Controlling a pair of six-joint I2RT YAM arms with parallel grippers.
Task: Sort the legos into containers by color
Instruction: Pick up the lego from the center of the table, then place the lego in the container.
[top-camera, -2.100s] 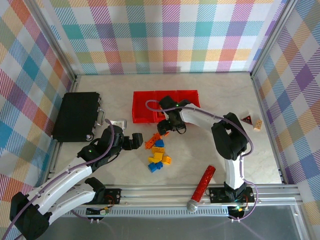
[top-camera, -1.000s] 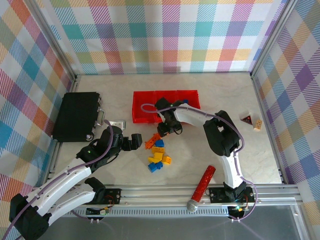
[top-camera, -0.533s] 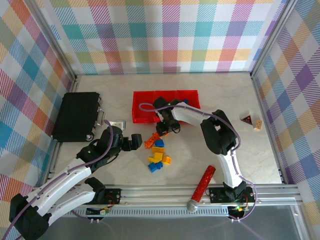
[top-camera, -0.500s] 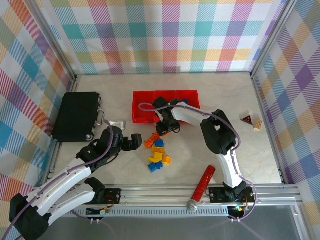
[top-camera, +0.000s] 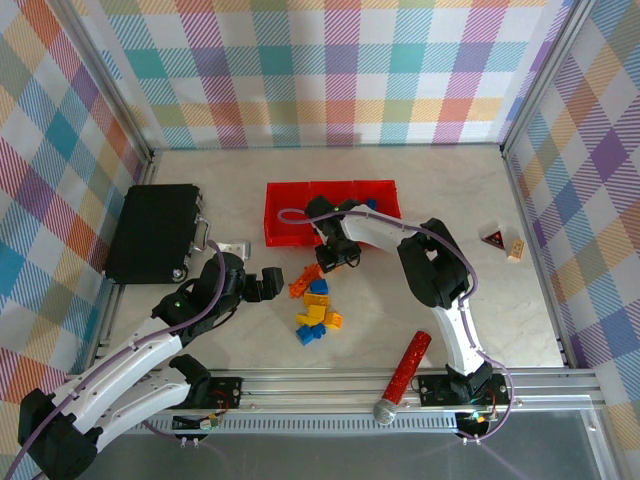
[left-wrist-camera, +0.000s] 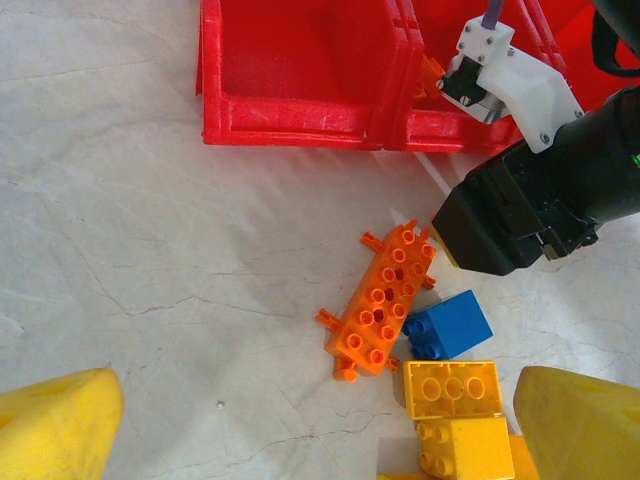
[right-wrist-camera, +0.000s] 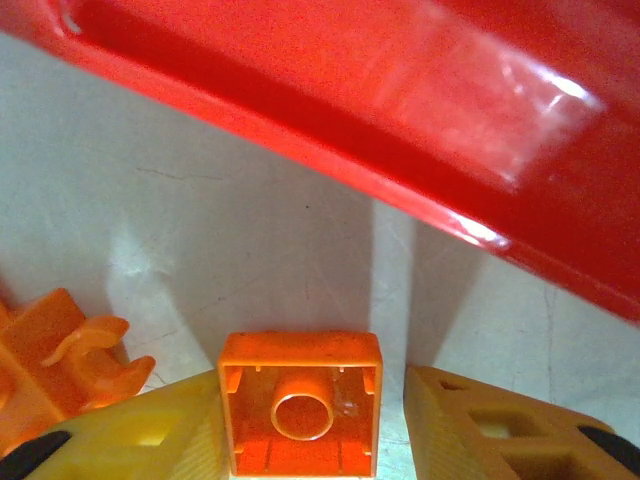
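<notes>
Three joined red bins (top-camera: 288, 212) stand mid-table, and their front wall (right-wrist-camera: 330, 110) fills the top of the right wrist view. Orange, yellow and blue legos (top-camera: 318, 318) lie loose in front of them. A long orange plate (left-wrist-camera: 383, 305), a blue brick (left-wrist-camera: 452, 325) and two yellow bricks (left-wrist-camera: 452, 388) show in the left wrist view. My right gripper (top-camera: 325, 262) is down at the table by the bins. A small orange brick (right-wrist-camera: 300, 415) sits hollow side up between its fingers (right-wrist-camera: 480, 425); the left finger touches it and the right stands a little apart. My left gripper (left-wrist-camera: 320, 425) hangs open over bare table left of the pile.
A large black case (top-camera: 155, 232) lies at the left with a small silver piece (top-camera: 235, 246) beside it. A red and silver tube (top-camera: 403, 375) rests near the front rail. A tan block (top-camera: 516, 250) and a dark triangle (top-camera: 493, 238) sit at the right wall.
My right gripper has come down slightly by the bins' front while its elbow swung left. The left arm has barely moved.
</notes>
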